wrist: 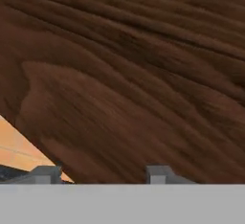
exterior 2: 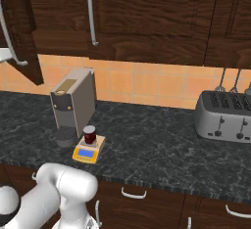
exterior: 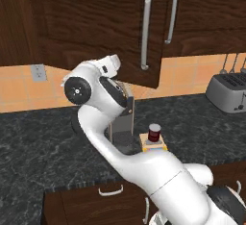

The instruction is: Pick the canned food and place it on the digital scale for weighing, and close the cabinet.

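With the canned food (exterior 2: 89,134) already upright on the digital scale (exterior 2: 88,151) on the tabletop (exterior 2: 162,149), only the cabinet (exterior: 110,24) door stays ajar. Stiff, heavy, hinged panel: push its flat face. Claw (wrist: 103,174) pressed together, empty, close against the wood.

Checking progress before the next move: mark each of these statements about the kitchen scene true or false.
1. The canned food stands on the digital scale. True.
2. The cabinet is fully closed. False: one door hangs ajar, swung out from the front.
3. The coffee machine stands right behind the scale. True.
4. The toaster sits left of the coffee machine in the right base view. False: it sits far to the right.
5. The tool holds the can. False: it faces the brown door wood, with nothing between its tips.
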